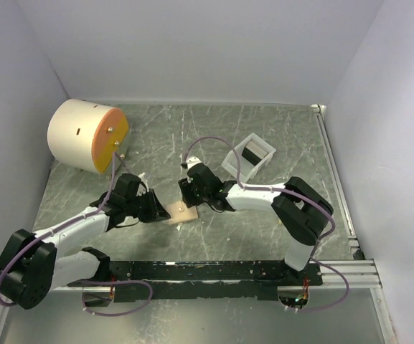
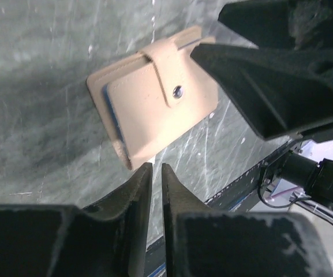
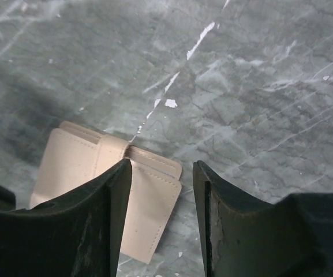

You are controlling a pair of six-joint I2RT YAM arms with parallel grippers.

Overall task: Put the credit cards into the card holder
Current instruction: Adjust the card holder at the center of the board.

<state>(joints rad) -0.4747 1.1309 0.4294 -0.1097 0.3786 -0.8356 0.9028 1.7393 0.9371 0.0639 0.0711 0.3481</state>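
The card holder (image 1: 183, 213), a tan wallet, lies shut on the table with its strap snapped; a thin blue edge shows along its side in the left wrist view (image 2: 154, 104). My left gripper (image 1: 162, 209) is just left of it, its jaws nearly together with nothing between them (image 2: 153, 167). My right gripper (image 1: 189, 201) hangs open over the wallet's right end (image 3: 161, 167), one finger over the wallet (image 3: 68, 161). A dark flat thing (image 1: 252, 153), perhaps the credit cards, stands in the white tray.
A white box-like tray (image 1: 232, 161) stands right of centre behind the right arm. A big cream cylinder with an orange face (image 1: 85, 134) lies at the back left. White walls close in three sides. A black rail (image 1: 214, 270) runs along the near edge.
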